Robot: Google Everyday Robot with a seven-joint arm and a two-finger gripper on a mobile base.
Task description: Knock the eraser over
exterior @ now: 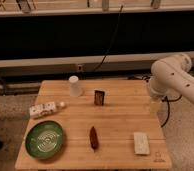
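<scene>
The eraser (99, 97) is a small dark block standing upright on the wooden table (120, 125), in the back middle, just right of the white cup (75, 86). My white arm (171, 75) reaches in from the right side. The gripper (155, 106) hangs below it, over the table's right edge, well to the right of the eraser and apart from it.
A reddish-brown pointed object (93, 136) lies front centre. A white flat block (140, 142) lies front right. A green plate (43, 139) sits front left, with a white bottle (45, 109) lying behind it. A dark wall with a cable runs behind the table.
</scene>
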